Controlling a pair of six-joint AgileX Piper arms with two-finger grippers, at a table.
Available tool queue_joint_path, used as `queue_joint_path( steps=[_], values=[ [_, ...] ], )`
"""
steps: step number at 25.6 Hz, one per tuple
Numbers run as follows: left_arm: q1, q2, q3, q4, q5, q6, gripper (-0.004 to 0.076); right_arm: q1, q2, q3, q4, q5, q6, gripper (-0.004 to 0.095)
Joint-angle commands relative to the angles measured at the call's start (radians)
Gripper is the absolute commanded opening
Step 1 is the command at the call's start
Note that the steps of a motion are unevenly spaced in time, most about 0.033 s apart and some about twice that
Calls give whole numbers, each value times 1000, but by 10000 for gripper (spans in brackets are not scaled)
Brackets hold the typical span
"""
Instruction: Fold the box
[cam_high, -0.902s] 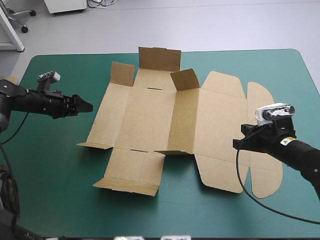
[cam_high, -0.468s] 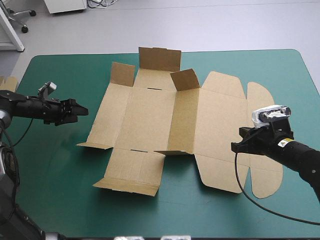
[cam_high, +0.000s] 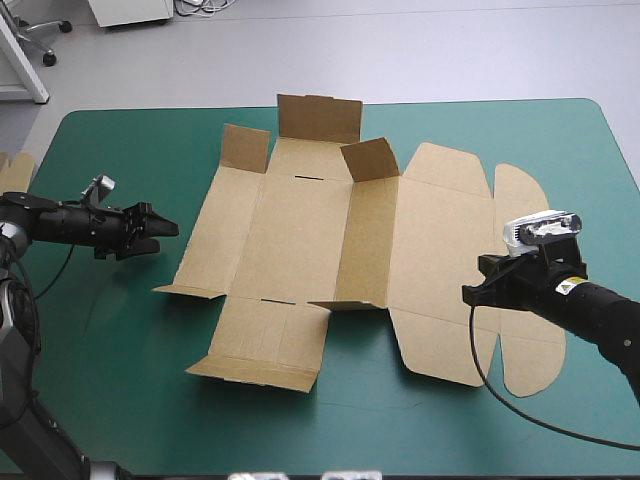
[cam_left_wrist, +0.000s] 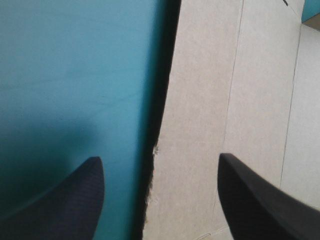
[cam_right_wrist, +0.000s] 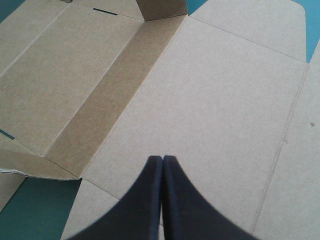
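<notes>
Starting at the left jaws: they stand released and wide apart, grasping nothing. They sit low over the table (cam_high: 110, 340), and the left edge of the box (cam_high: 300, 230) runs between them, teal-green cover to one side and brown board to the other. The right jaws are clenched into a single point, empty, hovering over the lid panel (cam_high: 440, 230) and aimed toward the middle of the sheet.

The box lies near the middle of the table, mostly a flat cut sheet. I judge the folding barely begun. The far flap (cam_high: 318, 118) stands up, with a left corner flap (cam_high: 245, 148) and a right corner flap (cam_high: 370, 158) raised beside it. The long wall (cam_high: 368, 245) between base and lid panel tilts upward, and the near flap (cam_high: 262, 368) lifts slightly at its edge. The left wall lies flat, nothing is tucked into the slots, and the lid panel lies flat. Raising and tucking the walls is all left to do.

At the table's left edge a brown scrap (cam_high: 14, 172) shows, probably more board, though too little is visible to be sure.
</notes>
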Motion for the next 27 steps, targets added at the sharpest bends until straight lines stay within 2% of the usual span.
queue_joint_path(
  steps=[1,27],
  values=[
    [-1,-38,-22,-63,100,-2,467,1,-12,-38,14,-49,-1,-14],
    [-137,8,-22,-18,100,-36,465,1,-12,-38,14,-70,1,-14]
  ],
)
